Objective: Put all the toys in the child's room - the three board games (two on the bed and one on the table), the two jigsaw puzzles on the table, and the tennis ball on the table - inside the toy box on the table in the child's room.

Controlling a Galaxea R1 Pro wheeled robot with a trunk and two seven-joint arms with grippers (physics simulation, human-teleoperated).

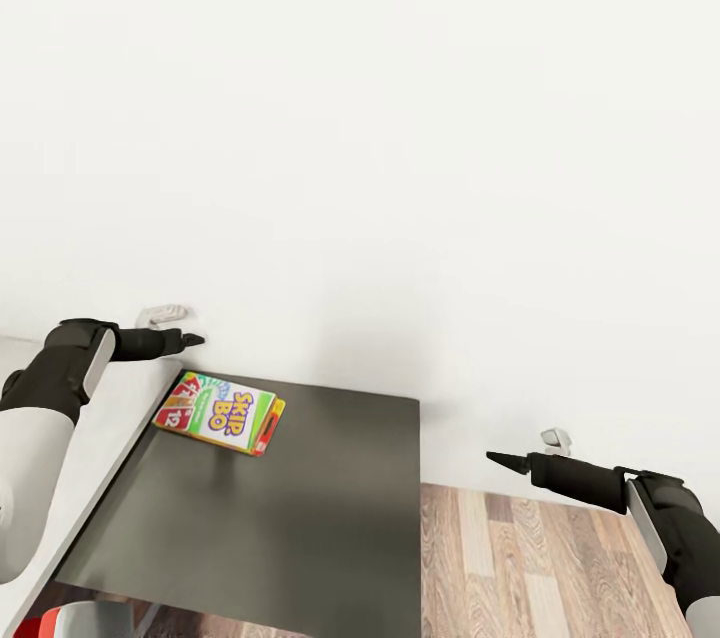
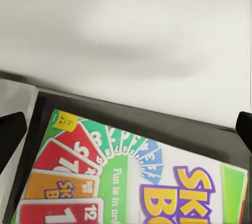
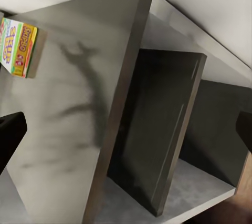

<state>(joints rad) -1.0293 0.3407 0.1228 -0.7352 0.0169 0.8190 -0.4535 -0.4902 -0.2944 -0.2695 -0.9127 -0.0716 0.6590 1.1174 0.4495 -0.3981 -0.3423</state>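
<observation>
The table [image 1: 330, 518] presents its dark grey top against a plain white wall [image 1: 400, 118]; a light grey section adjoins it on the left side. Wood-plank floor [image 1: 540, 558] lies to the right of the top. Nothing stands between either tool and the top.

One board game [image 1: 220, 412], the box marked SKIP-BO, lies flat at the far left corner of the dark top, close to the wall. The left tool [image 1: 192, 340] hangs just above and beyond that corner, near the box and not touching it; its fingers stand wide apart in the left wrist view. The right tool [image 1: 497, 459] hangs off the table's right edge, over the floor, well apart from the box; its fingers likewise stand wide apart, holding nothing.
</observation>
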